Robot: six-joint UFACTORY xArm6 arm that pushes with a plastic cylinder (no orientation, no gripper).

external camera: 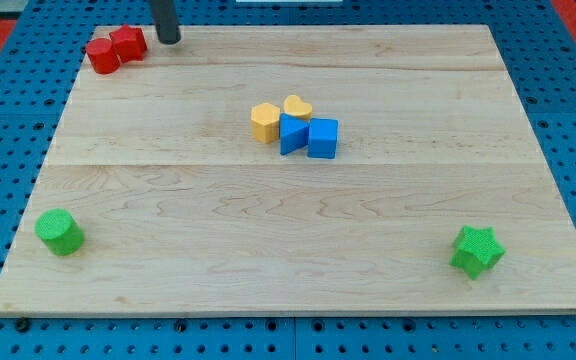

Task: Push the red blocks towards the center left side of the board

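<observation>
Red pair sits at the board's top-left corner; your push has to come from above.

Near edge: green cylinder [60,231] at the view's left, green star [477,250] at the right. Mid-board: yellow blocks [278,116] touching blue blocks [308,135], well clear of your path. Far: red blocks [115,49], touching each other, probably light, rigid, quick to slide or split. My tip [169,40] stands just right of them; no hand here, nothing held. Press their upper faces, centred.

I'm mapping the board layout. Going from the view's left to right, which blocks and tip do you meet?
Green cylinder → red blocks → my tip → yellow blocks → blue blocks → green star.
</observation>
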